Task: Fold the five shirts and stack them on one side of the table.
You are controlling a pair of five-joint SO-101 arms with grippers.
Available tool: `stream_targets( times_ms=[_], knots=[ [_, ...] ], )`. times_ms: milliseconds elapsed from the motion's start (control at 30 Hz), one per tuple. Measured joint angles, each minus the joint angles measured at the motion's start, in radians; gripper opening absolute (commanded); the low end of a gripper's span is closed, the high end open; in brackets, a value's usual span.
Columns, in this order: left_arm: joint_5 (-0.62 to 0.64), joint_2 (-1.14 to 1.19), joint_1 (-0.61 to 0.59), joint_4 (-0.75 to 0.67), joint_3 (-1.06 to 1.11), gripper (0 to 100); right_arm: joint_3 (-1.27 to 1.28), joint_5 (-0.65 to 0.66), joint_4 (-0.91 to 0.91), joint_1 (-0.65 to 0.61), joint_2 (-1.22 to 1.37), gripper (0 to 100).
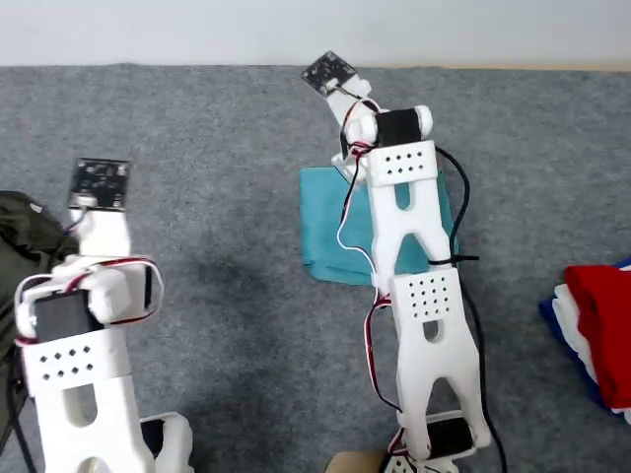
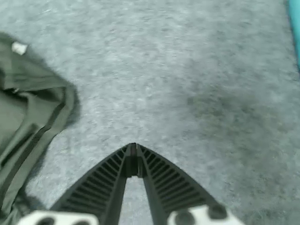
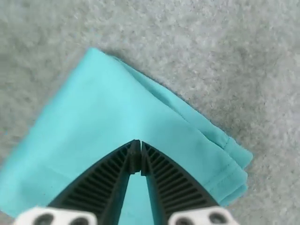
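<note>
Over the folded teal cloth shirt (image 3: 93, 108) our right gripper (image 3: 136, 151) hangs closed, perhaps for smoothing; our left gripper (image 2: 133, 153), closed too, hovers by the crumpled olive shirt (image 2: 23, 108).

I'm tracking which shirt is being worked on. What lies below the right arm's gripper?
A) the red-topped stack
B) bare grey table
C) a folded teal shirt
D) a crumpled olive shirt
C: in the right wrist view the right gripper, jaws shut, sits over the folded teal shirt, with the grey table showing only around the shirt's edges.
</note>
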Motion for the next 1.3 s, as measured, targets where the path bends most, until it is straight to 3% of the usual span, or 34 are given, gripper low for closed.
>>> stream_targets(
  times_ms=[300, 467, 900, 1300],
  knots=[
    [0.000, 0.000, -0.153, 0.000, 0.000, 0, 0.614, -0.213, 0.000, -0.118, -0.370, 0.9],
    [0.000, 0.000, -0.181, 0.000, 0.000, 0, 0.836, -0.305, 0.000, -0.186, -0.442, 0.9],
    [0.000, 0.000, -0.181, 0.000, 0.000, 0, 0.941, -0.321, -0.103, -0.230, -0.364, 0.9],
    [0.000, 0.000, -0.181, 0.000, 0.000, 0, 0.942, -0.321, -0.040, -0.229, -0.348, 0.9]
  ],
)
